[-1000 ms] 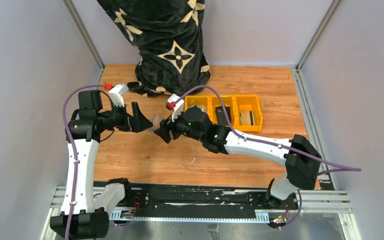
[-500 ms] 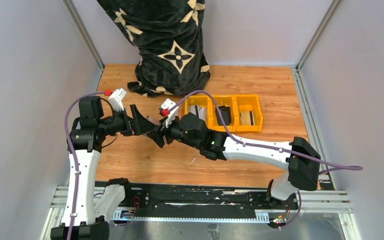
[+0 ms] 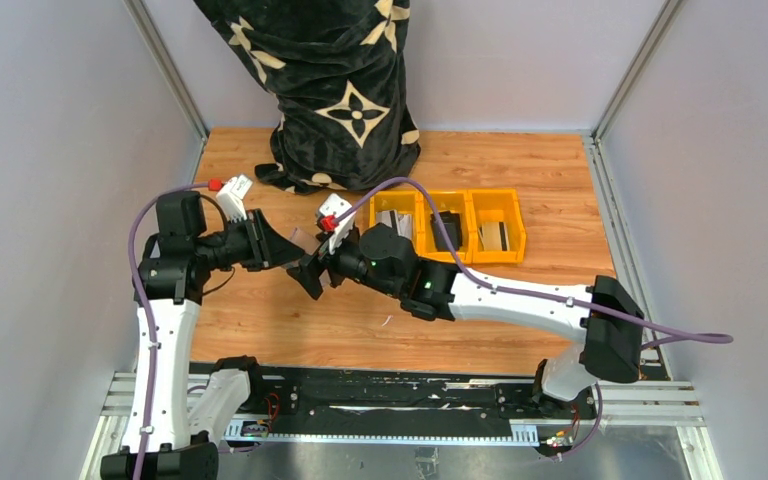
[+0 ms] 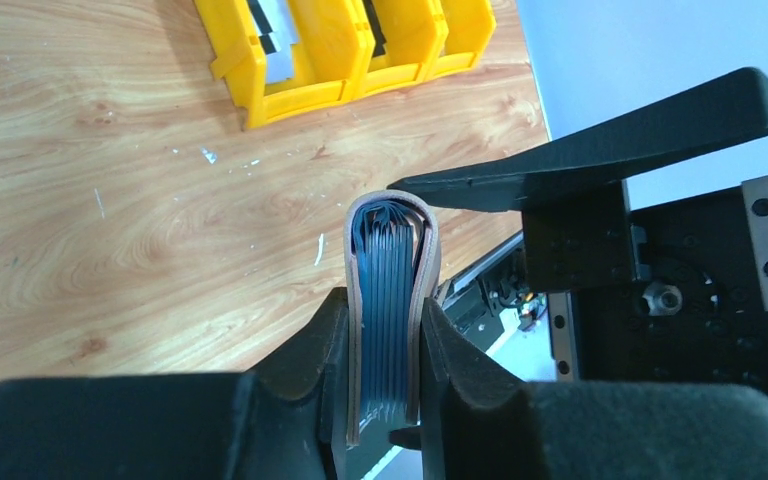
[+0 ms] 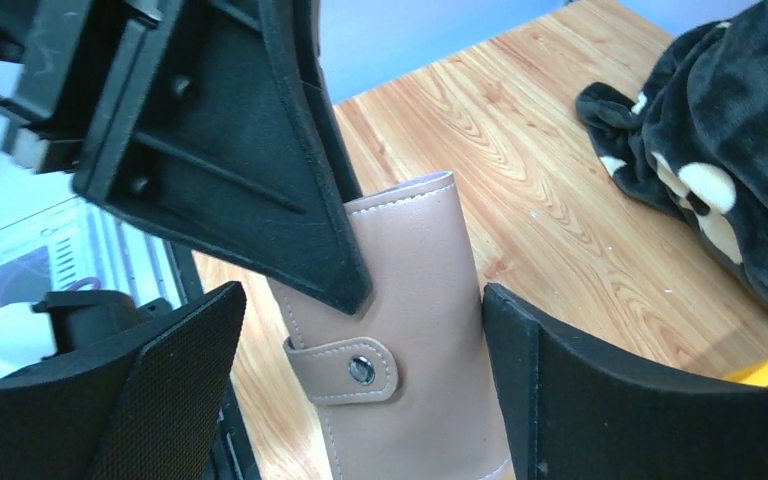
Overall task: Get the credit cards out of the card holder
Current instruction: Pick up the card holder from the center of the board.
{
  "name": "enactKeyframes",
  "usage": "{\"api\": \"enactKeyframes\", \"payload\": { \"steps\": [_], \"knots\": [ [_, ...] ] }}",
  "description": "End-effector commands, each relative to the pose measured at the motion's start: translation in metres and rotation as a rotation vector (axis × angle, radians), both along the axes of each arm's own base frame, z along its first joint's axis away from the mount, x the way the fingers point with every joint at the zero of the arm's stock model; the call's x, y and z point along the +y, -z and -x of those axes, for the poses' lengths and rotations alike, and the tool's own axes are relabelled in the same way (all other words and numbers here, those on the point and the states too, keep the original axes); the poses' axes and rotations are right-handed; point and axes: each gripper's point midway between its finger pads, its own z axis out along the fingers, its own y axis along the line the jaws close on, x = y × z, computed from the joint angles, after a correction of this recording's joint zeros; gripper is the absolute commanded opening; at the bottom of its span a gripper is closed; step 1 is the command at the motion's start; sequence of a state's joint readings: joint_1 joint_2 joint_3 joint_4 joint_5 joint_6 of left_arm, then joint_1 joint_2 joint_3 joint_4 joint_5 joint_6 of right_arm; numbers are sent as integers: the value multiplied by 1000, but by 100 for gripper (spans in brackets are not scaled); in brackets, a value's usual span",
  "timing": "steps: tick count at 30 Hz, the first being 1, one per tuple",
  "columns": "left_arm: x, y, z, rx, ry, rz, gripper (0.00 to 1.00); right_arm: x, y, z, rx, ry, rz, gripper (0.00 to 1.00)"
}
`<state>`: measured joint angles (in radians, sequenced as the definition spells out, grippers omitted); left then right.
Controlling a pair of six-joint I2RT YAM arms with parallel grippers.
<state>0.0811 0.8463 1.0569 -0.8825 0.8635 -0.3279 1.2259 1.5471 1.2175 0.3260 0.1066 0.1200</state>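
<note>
The card holder (image 5: 415, 300), a tan leather-look wallet with stitched edges, is up off the table (image 3: 290, 310) over its left-centre part, between the two arms. A short strap with a metal stud (image 5: 361, 370) lies flat against the face turned toward the right wrist camera. In the left wrist view the holder is seen edge-on, its folded spine pointing away from the claw that grips it, and the credit cards (image 4: 388, 300) show inside as a tight stack of blue-grey edges between the two leather walls. The left claw (image 4: 385, 325) is clamped on the holder, one finger pressed against each outer face, partway along its length. The right claw (image 5: 362, 288) stands wide apart, a padded finger on either side of the holder with a gap on the left side only in its wrist view; the holder's right edge meets the other finger. One left finger overlaps the holder's upper corner in the right wrist view. Farther right on the table sits a yellow three-compartment bin (image 3: 490, 193), holding pale flat pieces (image 3: 392, 220) in its left section and a dark item (image 3: 448, 228) in the middle one. At the far edge hangs a black plush fabric (image 3: 330, 80) patterned with cream flowers.
</note>
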Motion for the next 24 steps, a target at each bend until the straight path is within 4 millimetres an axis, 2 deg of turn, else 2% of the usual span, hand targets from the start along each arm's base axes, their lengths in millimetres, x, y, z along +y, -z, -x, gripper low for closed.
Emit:
{"api": "enactKeyframes", "payload": {
  "steps": [1, 4, 7, 10, 14, 17, 24],
  "knots": [
    [-7, -28, 3, -87, 67, 18, 3, -18, -47, 17, 34, -113, -72, 92],
    [-13, -42, 10, -133, 131, 44, 1, -41, -47, 23, 95, -217, -82, 95],
    [-19, -56, 19, -180, 187, 68, 1, -70, -55, 13, 176, -272, -122, 96],
    [-25, -67, 33, -203, 249, 113, 1, -87, -67, 9, 269, -387, -157, 97],
    [-29, -80, 47, -262, 299, 126, 1, -88, -80, 22, 393, -580, -161, 97],
    [-31, -88, 54, -296, 317, 126, 1, -87, -80, 36, 441, -678, -163, 97],
    [-34, -98, 64, -326, 351, 142, 1, -91, -81, 49, 513, -743, -215, 87]
  ]
}}
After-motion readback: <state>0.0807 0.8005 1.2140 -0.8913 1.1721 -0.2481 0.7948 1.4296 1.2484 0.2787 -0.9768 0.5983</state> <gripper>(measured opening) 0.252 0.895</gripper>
